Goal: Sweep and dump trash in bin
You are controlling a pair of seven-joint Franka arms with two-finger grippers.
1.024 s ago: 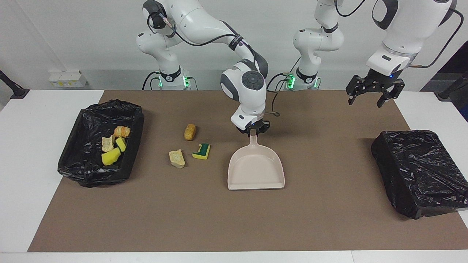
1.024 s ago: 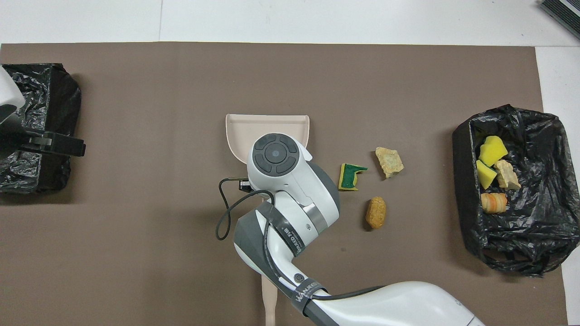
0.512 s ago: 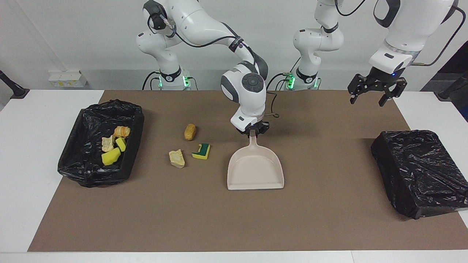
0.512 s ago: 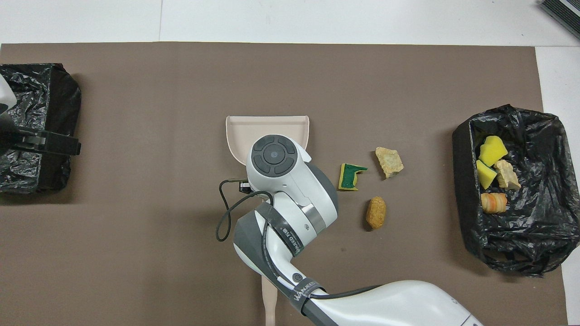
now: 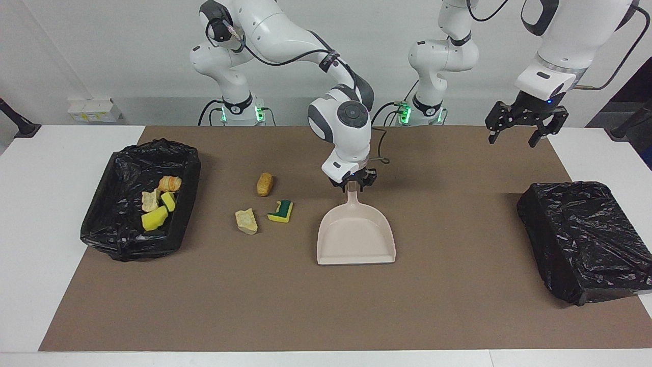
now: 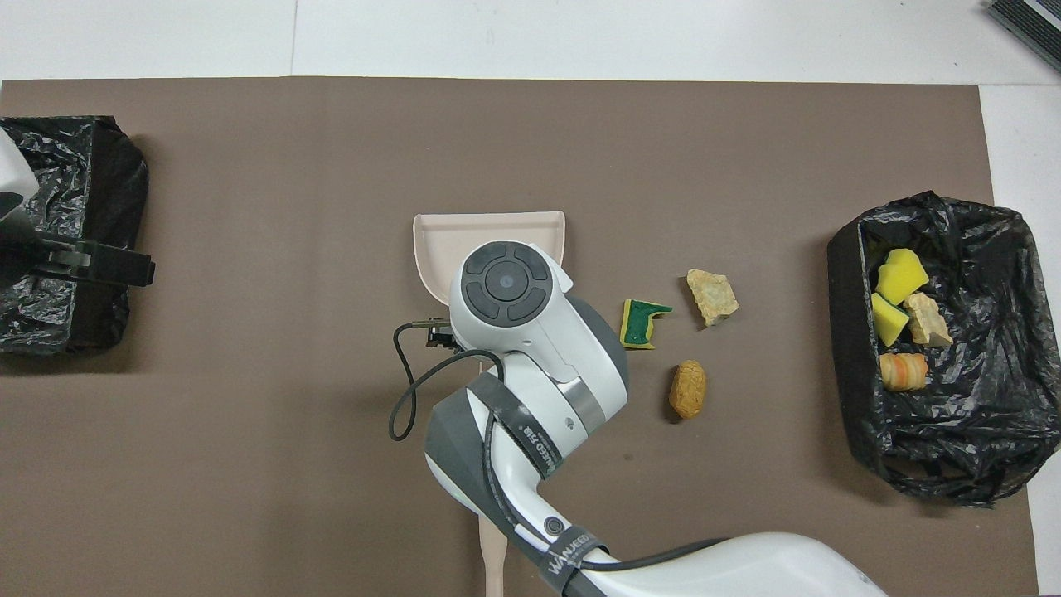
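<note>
A pale pink dustpan lies on the brown mat mid-table, its mouth turned away from the robots. My right gripper is above the tip of its handle, open. In the overhead view the right arm hides the handle and part of the dustpan. Three scraps of trash lie beside the pan toward the right arm's end: a green-and-yellow sponge, a tan chunk and an orange-brown piece. The black-lined bin holds several more scraps. My left gripper waits open in the air.
A second box wrapped in black plastic sits at the left arm's end of the mat. A pale stick shows under the right arm at the robots' edge. A cable loops off the right wrist.
My right gripper has let go of the dustpan handle and now rises open above it. The pan has not moved. The left gripper has risen slightly.
</note>
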